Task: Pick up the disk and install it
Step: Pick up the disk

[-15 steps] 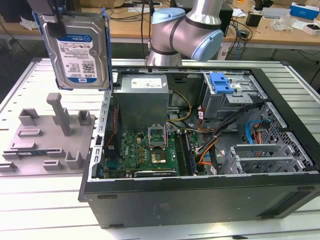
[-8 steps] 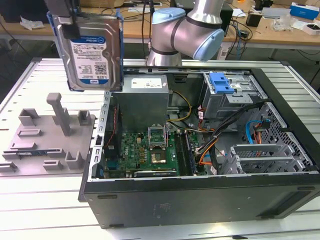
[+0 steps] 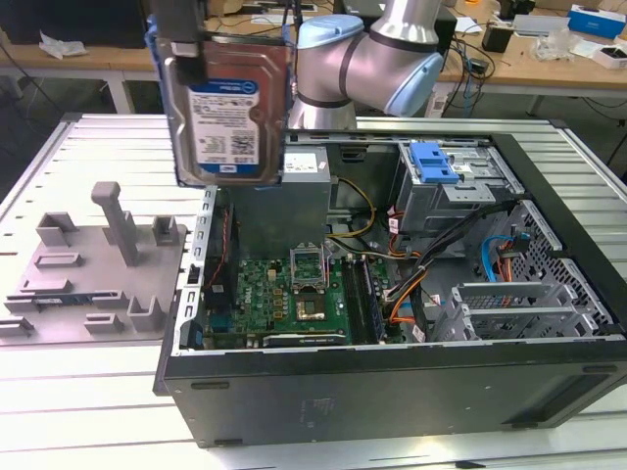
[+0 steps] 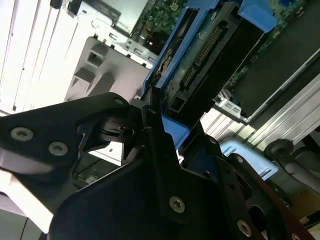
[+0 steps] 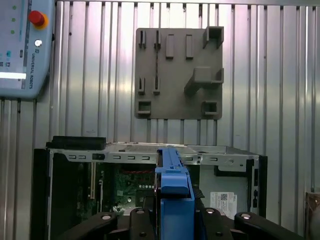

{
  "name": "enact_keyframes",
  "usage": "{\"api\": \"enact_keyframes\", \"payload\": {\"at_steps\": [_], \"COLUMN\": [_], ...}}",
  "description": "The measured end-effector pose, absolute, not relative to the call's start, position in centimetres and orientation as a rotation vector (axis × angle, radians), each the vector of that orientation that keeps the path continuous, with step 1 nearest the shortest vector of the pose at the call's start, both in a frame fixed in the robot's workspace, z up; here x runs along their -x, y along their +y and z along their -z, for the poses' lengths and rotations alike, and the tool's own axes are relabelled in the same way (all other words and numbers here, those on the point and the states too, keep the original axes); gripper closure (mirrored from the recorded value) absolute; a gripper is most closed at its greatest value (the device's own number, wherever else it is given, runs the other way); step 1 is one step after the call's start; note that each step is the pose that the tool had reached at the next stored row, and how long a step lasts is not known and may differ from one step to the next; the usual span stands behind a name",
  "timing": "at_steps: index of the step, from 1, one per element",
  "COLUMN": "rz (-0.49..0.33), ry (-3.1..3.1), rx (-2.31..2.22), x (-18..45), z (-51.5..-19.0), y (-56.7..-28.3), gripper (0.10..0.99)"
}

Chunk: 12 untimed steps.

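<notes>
In the exterior view the hand [image 3: 184,39] holds the disk [image 3: 230,108] upright above the case [image 3: 392,382] at the exterior view's left, well apart from the cage [image 3: 451,191]; both wrist views show it clamped edgewise over the case, so I judge it picked up but not yet installed.

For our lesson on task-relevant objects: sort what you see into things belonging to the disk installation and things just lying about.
Job: the disk, held aloft in the gripper; open computer case; grey drive cage.
Lying about: grey fixture plate; teach pendant; box on the back bench.
</notes>
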<state>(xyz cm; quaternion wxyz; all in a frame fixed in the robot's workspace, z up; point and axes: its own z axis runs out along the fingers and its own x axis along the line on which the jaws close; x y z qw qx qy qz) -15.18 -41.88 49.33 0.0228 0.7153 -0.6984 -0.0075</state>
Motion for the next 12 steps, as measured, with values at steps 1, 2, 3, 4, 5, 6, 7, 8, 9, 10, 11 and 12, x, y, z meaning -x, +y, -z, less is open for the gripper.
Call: {"api": "enact_keyframes", "payload": {"at_steps": [1,2,3,4,5,6,7,8,9,10,11,12], "rz": [0.023,0.024,0.024,0.024,0.024,0.025,0.025,0.026,0.026,0.027,0.027,0.028], "ry": [-2.162,-2.163,-2.162,-2.162,-2.162,-2.162,-2.162,-2.161,-2.161,-2.161,-2.16,-2.161], "rx": [-2.215,-2.215,-2.215,-2.215,-2.215,-2.215,-2.214,-2.214,-2.214,-2.214,-2.214,-2.213], "x": [14.7,14.2,13.8,13.0,12.2,11.8,11.2,10.5,9.4,8.8,8.3,7.8], "z": [-49.3,-49.3,-49.3,-49.3,-49.3,-49.3,-49.3,-49.3,-49.3,-49.3,-49.3,-49.3], "y": [-42.0,-42.2,-42.4,-42.6,-42.9,-43.1,-43.3,-43.6,-44.0,-44.2,-44.4,-44.6], "gripper": [0.722,0.722,0.722,0.722,0.722,0.722,0.722,0.722,0.722,0.722,0.722,0.722]}}
